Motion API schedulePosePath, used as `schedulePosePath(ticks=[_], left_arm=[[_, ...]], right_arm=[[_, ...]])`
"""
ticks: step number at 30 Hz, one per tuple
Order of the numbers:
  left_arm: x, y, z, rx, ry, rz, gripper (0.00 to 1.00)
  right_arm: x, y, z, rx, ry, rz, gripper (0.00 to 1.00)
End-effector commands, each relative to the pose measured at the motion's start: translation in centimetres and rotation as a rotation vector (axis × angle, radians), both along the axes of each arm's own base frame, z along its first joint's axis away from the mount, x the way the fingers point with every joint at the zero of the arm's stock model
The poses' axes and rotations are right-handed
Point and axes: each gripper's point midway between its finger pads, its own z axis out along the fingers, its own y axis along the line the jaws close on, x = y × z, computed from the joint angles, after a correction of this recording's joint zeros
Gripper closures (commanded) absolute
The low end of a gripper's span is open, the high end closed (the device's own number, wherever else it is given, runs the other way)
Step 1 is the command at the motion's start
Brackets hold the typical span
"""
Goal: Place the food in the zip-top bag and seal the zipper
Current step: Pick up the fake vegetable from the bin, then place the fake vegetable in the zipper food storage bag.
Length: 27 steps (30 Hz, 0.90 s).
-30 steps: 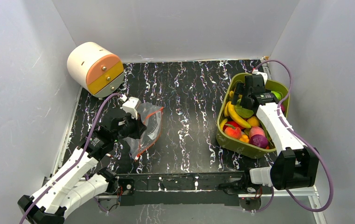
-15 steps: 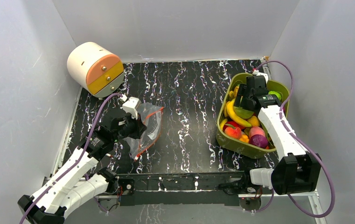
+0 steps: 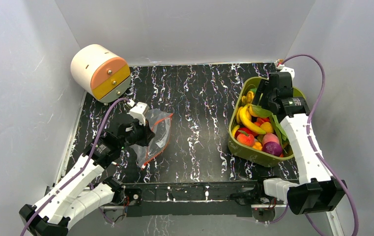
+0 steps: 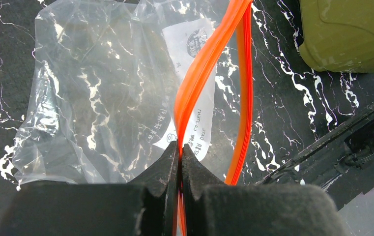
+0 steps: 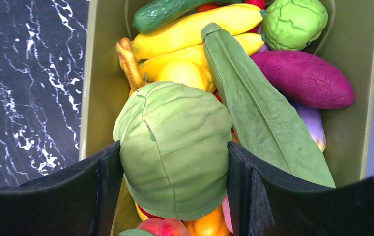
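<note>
A round green cabbage-like food (image 5: pixel 175 118) is clamped between my right gripper's (image 5: pixel 174 153) black pads and hangs over the olive tub (image 5: pixel 101 73). More food lies beneath it: yellow bananas (image 5: pixel 189 29), a long green leaf (image 5: pixel 253 103), a purple one (image 5: pixel 302 78) and a second green round one (image 5: pixel 293 22). From above, the right gripper (image 3: pixel 267 102) hovers at the tub's (image 3: pixel 244 150) far end. The clear zip-top bag (image 4: pixel 101 88) lies crumpled at the left. My left gripper (image 4: pixel 180 147) is shut on one side of its red-orange zipper (image 4: pixel 199 73), and the other side (image 4: pixel 245 83) bows away, leaving the mouth parted. The top view shows the left gripper (image 3: pixel 143 132) at the bag (image 3: pixel 156 129).
A white, peach and yellow cylindrical drawer unit (image 3: pixel 99 71) stands at the back left corner. Grey walls enclose the black marbled table (image 3: pixel 199 113) on three sides. A black rail (image 3: pixel 194 189) runs along the near edge.
My right gripper has closed on the green round food and lifted it, moving toward the tub's far end. The left gripper and the bag have stayed put.
</note>
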Motion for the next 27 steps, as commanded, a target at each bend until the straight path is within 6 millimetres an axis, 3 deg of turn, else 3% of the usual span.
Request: schedulePosePath(ticks=[1,8,14,20,23,27], left_arm=[[-0.1,-0.3,0.1,-0.009,-0.007,-0.021,1.0],[-0.1,-0.4,0.1,-0.015,-0.009,-0.02,1.0],[0.5,0.0,-0.1,0.003,-0.008,0.015,1.0],[1.0,0.2,0.2,0.0,-0.005,0.06,1.0],[1.4,0.0,0.8,-0.032,-0.006,0.089,1.0],[1.8,-0.7,1.8,-0.077,-0.009,0.1,1.0]], right_arm=[[-0.4,1.2,3.8,0.057,-0.095,0.043,0.49],[-1.9,5.5,7.4,0.243,-0.2,0.203,0.51],[-3.8,8.7,9.0,0.398,-0.267,0.325,0.53],[-5.3,11.7,9.2,0.548,-0.277,0.434,0.55],[-5.7,12.2,9.3,0.59,-0.312,0.441,0.57],[-5.8,12.8,7.9,0.62,-0.276,0.452,0.57]])
